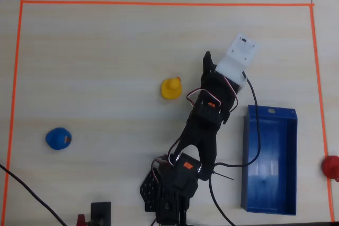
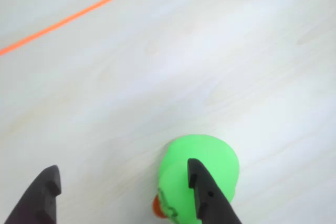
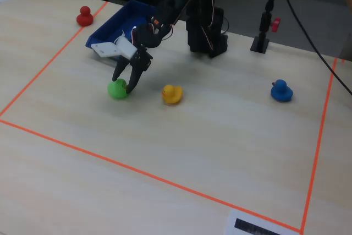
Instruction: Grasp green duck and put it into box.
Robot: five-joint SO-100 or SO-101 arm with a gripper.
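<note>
The green duck point(image 2: 210, 163) lies on the wooden table, with its orange beak toward the bottom edge of the wrist view. It also shows in the fixed view point(image 3: 116, 89). In the overhead view the arm and its white camera mount hide it. My gripper point(image 2: 122, 174) is open, low over the table. Its right finger point(image 2: 207, 198) crosses in front of the duck, and its left finger stands far off with bare table between them. In the fixed view the gripper point(image 3: 123, 84) hangs right over the duck. The blue box point(image 1: 248, 157) stands apart from the duck, behind it in the fixed view point(image 3: 104, 30).
A yellow duck point(image 1: 171, 88) sits close beside the gripper, also in the fixed view point(image 3: 172, 94). A blue duck point(image 1: 58, 138) sits further away. A red duck point(image 1: 331, 166) sits outside the orange tape border point(image 1: 159, 3), beyond the box. The arm base point(image 3: 206, 31) stands next to the box.
</note>
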